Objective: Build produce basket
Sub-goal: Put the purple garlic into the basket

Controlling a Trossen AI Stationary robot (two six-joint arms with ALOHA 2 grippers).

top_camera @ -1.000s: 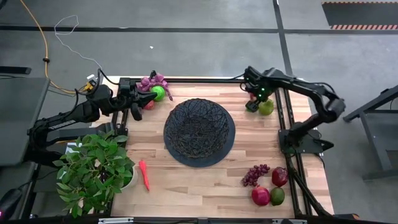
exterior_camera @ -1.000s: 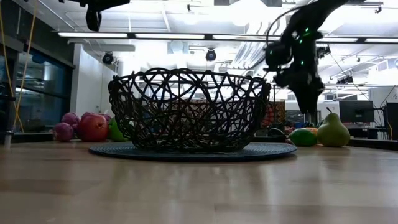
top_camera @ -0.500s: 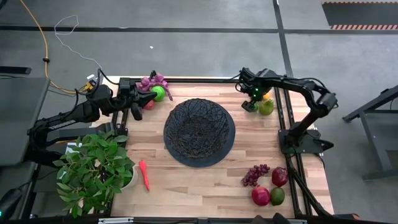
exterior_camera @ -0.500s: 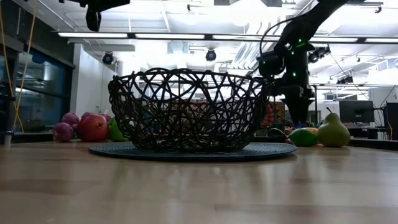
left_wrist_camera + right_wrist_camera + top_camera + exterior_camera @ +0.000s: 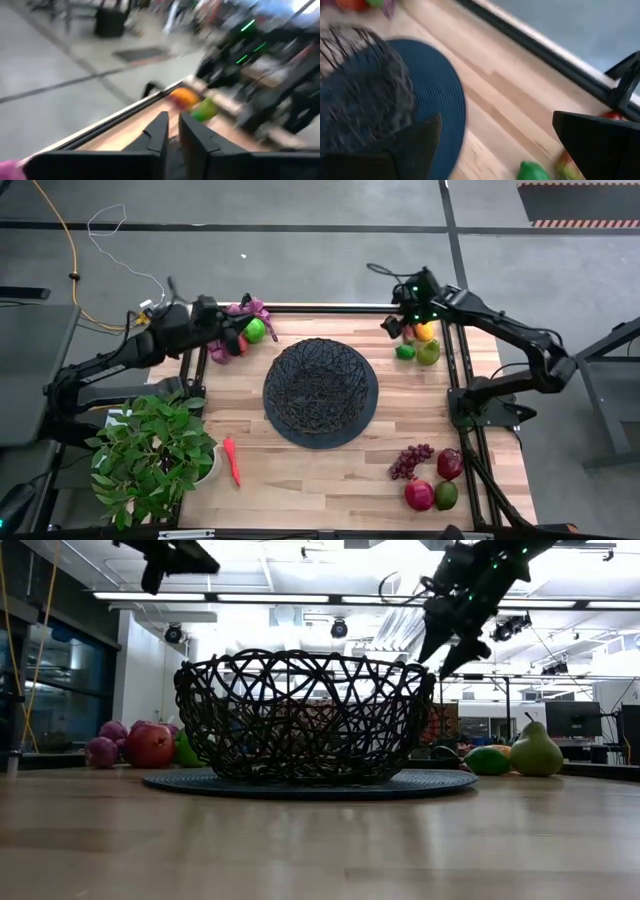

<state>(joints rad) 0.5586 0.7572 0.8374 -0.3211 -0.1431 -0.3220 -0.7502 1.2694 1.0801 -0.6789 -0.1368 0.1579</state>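
Note:
The black mesh basket (image 5: 320, 392) (image 5: 305, 715) (image 5: 365, 95) rests on a round dark mat in the middle of the table. Produce lies in three groups. Purple grapes (image 5: 246, 310), a green fruit (image 5: 255, 330) and a red one (image 5: 239, 348) are at the far left. An orange fruit (image 5: 425, 332), a lime (image 5: 405, 351) and a pear (image 5: 428, 352) are at the far right. Grapes (image 5: 411, 461) and round fruits (image 5: 435, 492) are at the near right. My left gripper (image 5: 238, 338) (image 5: 173, 131) hangs high over the far-left group, fingers together but for a slit. My right gripper (image 5: 392, 328) (image 5: 447, 640) (image 5: 497, 145) hangs open and empty above the far-right group.
A slim red-orange pepper (image 5: 232, 462) lies at the near left beside a leafy potted plant (image 5: 150, 455). Black rails (image 5: 320, 308) run along the table's far and right edges. Bare wood lies between the basket and the near edge.
My right gripper dipped toward the far-right fruits, then rose well clear of them and tipped from pointing down to slanting. It stayed open and empty. My left gripper swung a little toward the far edge and tipped up toward level.

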